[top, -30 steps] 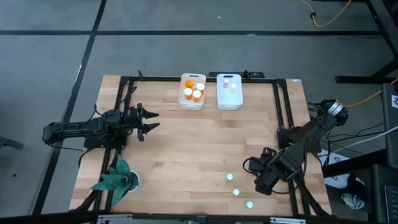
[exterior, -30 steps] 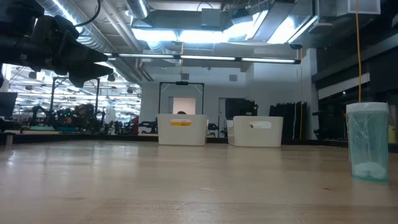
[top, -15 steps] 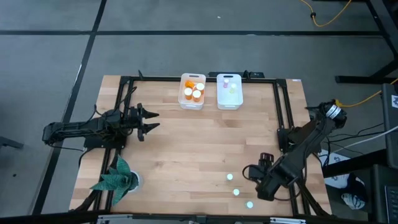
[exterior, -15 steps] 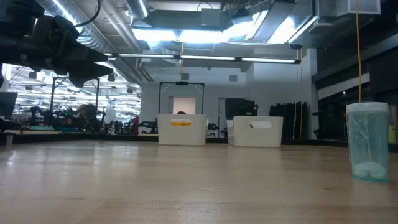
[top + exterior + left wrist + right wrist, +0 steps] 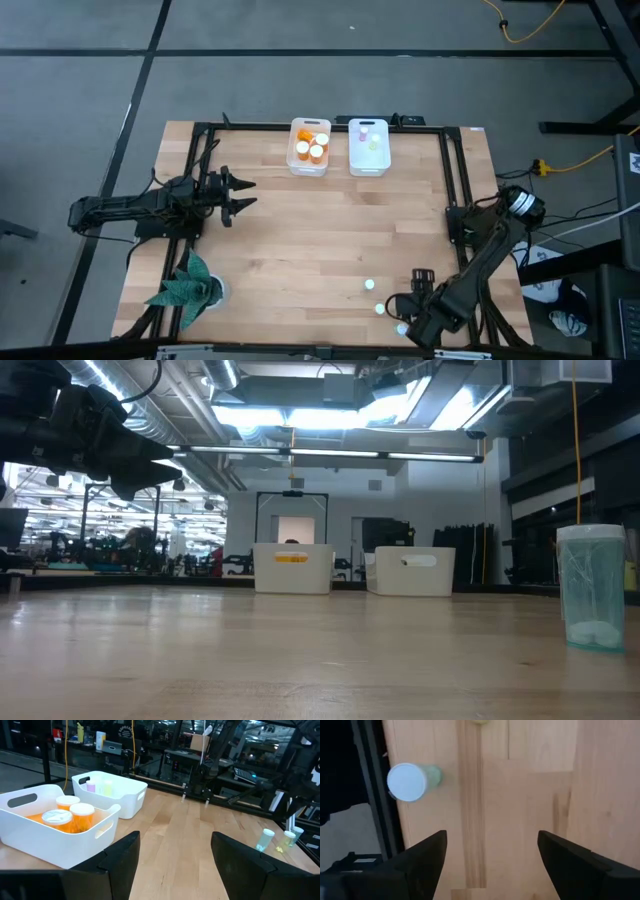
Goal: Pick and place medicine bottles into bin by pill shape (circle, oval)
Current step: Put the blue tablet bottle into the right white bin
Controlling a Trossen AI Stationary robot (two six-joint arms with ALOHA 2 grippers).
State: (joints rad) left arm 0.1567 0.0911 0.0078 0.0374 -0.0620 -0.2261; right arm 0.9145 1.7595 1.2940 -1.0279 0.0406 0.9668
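Observation:
Three small pale green bottles with white caps stand on their bases near the table's near edge: one (image 5: 368, 285), a second (image 5: 380, 309) and a third (image 5: 401, 328). The third also shows in the right wrist view (image 5: 409, 781) and one stands in the low view (image 5: 592, 588). My right gripper (image 5: 408, 302) hovers open just right of them, pointing down; its fingers (image 5: 422, 865) touch nothing. Orange bottles (image 5: 311, 146) stand in the left white bin (image 5: 296, 165), and small bottles (image 5: 366, 132) in the right bin (image 5: 384, 165). My left gripper (image 5: 240, 193) waits open at the table's left.
A green leafy thing (image 5: 188, 287) lies at the near left corner. Black frame rails run along the table's edges (image 5: 455, 180). The two bins stand side by side at the far edge, also seen in the left wrist view (image 5: 60, 845). Bare wood lies between the arms.
My right gripper has moved toward the table's near edge, closing on the three small bottles, and stays open. The bottles and my left arm have kept still.

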